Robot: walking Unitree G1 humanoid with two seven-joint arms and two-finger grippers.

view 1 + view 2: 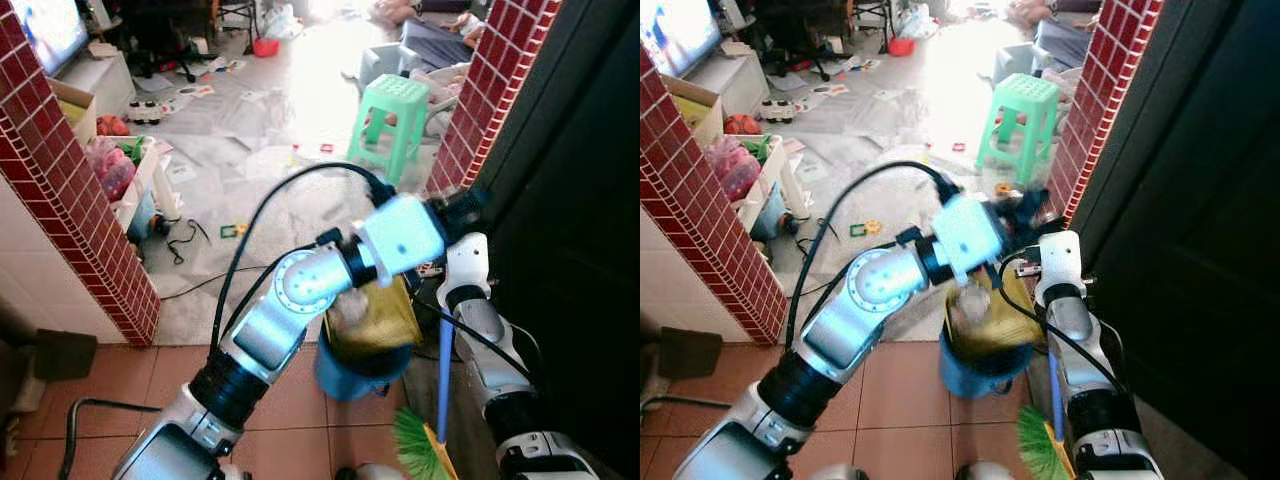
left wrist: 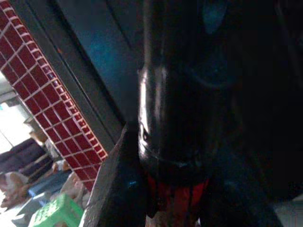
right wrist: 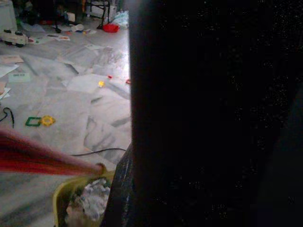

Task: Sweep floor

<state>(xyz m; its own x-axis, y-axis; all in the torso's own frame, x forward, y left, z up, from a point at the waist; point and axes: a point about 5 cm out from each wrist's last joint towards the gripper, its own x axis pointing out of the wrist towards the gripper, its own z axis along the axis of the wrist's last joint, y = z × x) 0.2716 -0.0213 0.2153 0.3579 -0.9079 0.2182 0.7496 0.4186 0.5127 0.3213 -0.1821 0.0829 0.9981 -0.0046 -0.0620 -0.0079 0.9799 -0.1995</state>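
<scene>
A broom with a blue handle [image 1: 443,380] and green bristles [image 1: 415,445] stands at the lower right, beside my right arm [image 1: 475,310]. My left arm crosses in front of me, and its gripper [image 1: 462,205] is up against the right brick pillar [image 1: 490,90]. My right gripper [image 1: 435,268] sits just below it, mostly hidden by the left wrist. A blue bin [image 1: 355,375] with a yellow dustpan [image 1: 375,320] tipped over it stands under both arms. In the right wrist view the yellow dustpan rim [image 3: 64,194] holds crumpled rubbish [image 3: 92,203], and a blurred red stick [image 3: 42,161] crosses above it.
Papers and small toys [image 1: 235,230] litter the marble floor beyond the doorway. A green stool [image 1: 395,115] stands near the right pillar. A second brick pillar [image 1: 80,220] is on the left, a dark door [image 1: 570,200] on the right. A black cable [image 1: 190,290] lies on the floor.
</scene>
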